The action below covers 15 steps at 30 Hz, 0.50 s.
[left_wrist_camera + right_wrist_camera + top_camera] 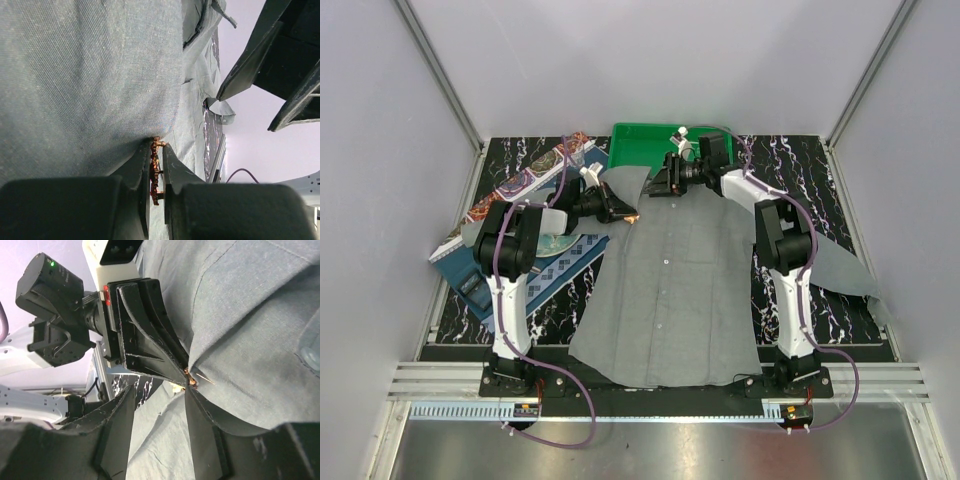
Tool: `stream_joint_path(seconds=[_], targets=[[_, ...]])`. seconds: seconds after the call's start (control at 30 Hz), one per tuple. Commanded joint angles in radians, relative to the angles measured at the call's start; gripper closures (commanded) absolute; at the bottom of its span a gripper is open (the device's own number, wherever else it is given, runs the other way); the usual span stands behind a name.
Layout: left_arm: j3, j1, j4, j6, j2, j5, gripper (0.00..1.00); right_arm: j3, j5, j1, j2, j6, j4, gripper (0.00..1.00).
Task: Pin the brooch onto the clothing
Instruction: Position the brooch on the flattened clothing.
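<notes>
**Brooch clamped in the left gripper at the shirt's edge**

The brooch (155, 175), a small red-orange ornament, sits edge-on between the jaws of the left gripper (156, 150). The jaws are closed tight on it, with only the ornament's thickness between them. Its top end pokes just past the jaw tips and touches the grey shirt (90, 75), right where a rounded fold of cloth curves down to meet the gripper.

The right wrist view shows the same pinch from the other side. There the left gripper (186, 374) comes to a point at the edge of the shirt (250, 315). The brooch (191, 382) glints at the tips, and a thin bright pin sticks out across the fabric.

The right gripper (159, 390) is just beside that spot, its 2 jaws standing well apart and clamped on nothing. The brooch lies near the tip of 1 jaw, and the shirt lies behind that jaw. Whether the jaw actually presses the cloth I cannot tell.

From above, the shirt (680, 290) lies spread, button side up, on the dark marbled worktop (800, 160), with its collar toward a green tray (650, 145). Both grippers meet at its upper left part near the collar. The brooch (633, 216) is an orange speck at the tip of the left gripper (623, 210), and the right gripper (662, 183) is close by on the far side.
</notes>
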Motion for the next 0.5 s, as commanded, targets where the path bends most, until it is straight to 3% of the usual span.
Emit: stream_joint_path(seconds=[0.0, 0.17, 0.47], targets=[[0.036, -0.001, 0.098, -0.023, 0.013, 0.046, 1.0, 0.059, -0.083, 0.011, 0.051, -0.008, -0.041, 0.48], [0.035, -0.001, 0.127, -0.045, 0.016, 0.06, 1.0, 0.054, -0.115, 0.009, 0.082, -0.004, -0.046, 0.45], [0.026, -0.001, 0.15, -0.059, 0.017, 0.072, 1.0, 0.054, -0.136, 0.009, 0.109, 0.015, -0.004, 0.48]])
